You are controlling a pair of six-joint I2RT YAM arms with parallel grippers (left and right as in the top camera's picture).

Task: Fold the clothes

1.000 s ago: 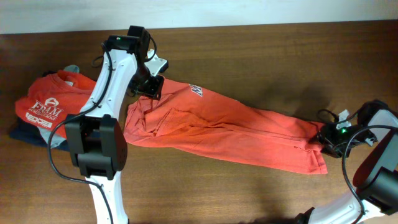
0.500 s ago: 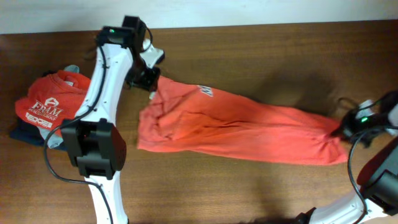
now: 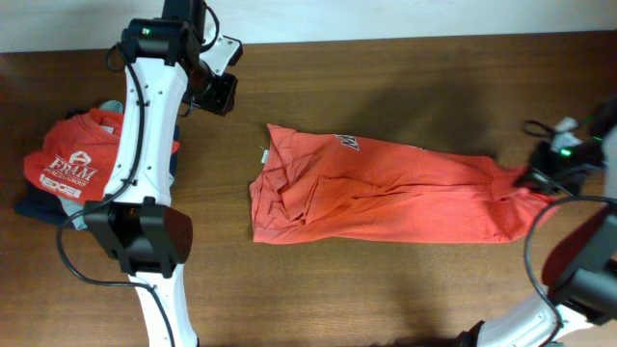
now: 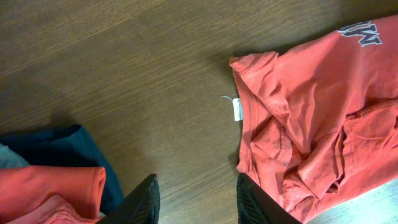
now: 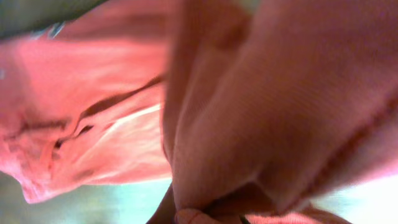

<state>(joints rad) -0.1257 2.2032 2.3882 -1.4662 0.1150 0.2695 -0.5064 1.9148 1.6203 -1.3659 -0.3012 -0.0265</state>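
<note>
Coral-red short-sleeved T-shirt (image 3: pixel 386 193) with navy white-edged lettering (image 3: pixel 345 143): lies lengthwise across the middle of the dark wooden table (image 3: pixel 386 289), drawn out into a long band running left to right. Collar end to the left, rumpled, with loose folds over each other. The right end narrows into a gathered point at the table's right edge.

Progress, as judged: early. The T-shirt is stretched but not spread flat. No clean fold shows, sleeves are not squared, and the left half is creased. Flattening and all the folds remain. The other clothes sit in a heap at the far left of the table: a red tee with a white printed logo (image 3: pixel 72 159) on top, a navy garment (image 3: pixel 29 205) and a grey garment (image 3: pixel 92 220) under it. Heaped, not neatly stacked, so they probably need folding too.

Right gripper (image 3: pixel 536 176): at the gathered right end of the T-shirt. The cloth bunches straight into it, and the right wrist view is filled with coral fabric (image 5: pixel 261 112) hard against the lens. Reads as clenched on that end, though the fingers themselves are hidden.

Left gripper (image 3: pixel 217 94): up at the far left, well apart from the T-shirt, between the collar end and the heap. In the left wrist view its fingers are spread (image 4: pixel 196 199) with nothing between them, bare wood below. The collar edge with its small white tag (image 4: pixel 236 109) lies off to the right, the navy garment (image 4: pixel 62 140) off to the left.
</note>
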